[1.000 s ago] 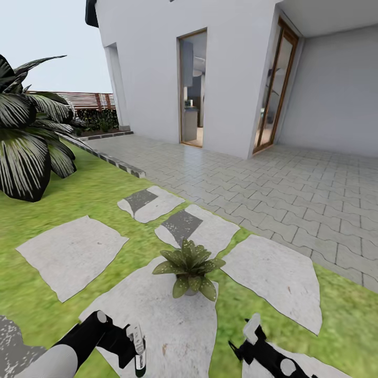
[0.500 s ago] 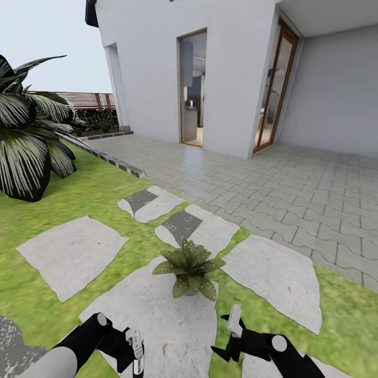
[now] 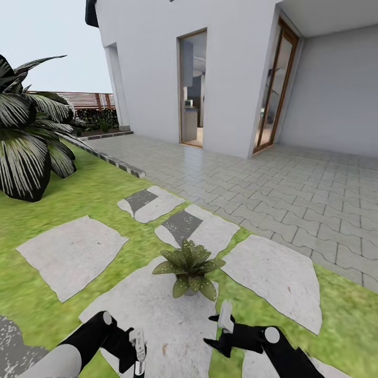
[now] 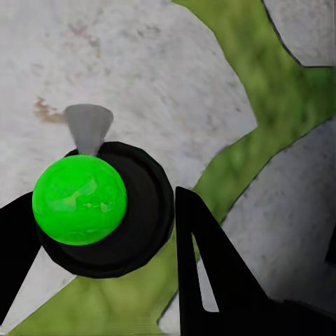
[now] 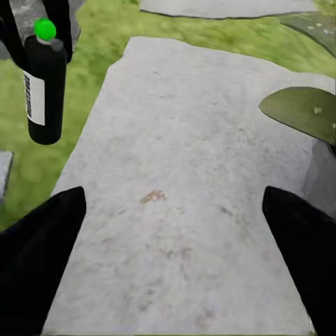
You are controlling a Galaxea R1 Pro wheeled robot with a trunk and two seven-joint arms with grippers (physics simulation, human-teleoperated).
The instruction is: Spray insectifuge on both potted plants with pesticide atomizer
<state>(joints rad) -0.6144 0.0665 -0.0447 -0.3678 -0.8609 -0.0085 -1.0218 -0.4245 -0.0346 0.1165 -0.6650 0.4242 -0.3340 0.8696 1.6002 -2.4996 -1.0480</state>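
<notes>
Pickup done: left gripper (image 3: 137, 350) clenched on pesticide atomizer (image 5: 44, 82); right gripper (image 3: 220, 329) released, holding nothing. Potted plant (image 3: 189, 266) near; spraying seemingly not begun; second plant also left.

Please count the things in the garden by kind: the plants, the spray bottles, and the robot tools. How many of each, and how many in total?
Small rosette potted plant with pointed green leaves: 1
Big dark plant with striped broad leaves: 1
Slim black spray bottle with white label: 1
Black robot tools: 2, left tool and right tool
Total: 5
</notes>
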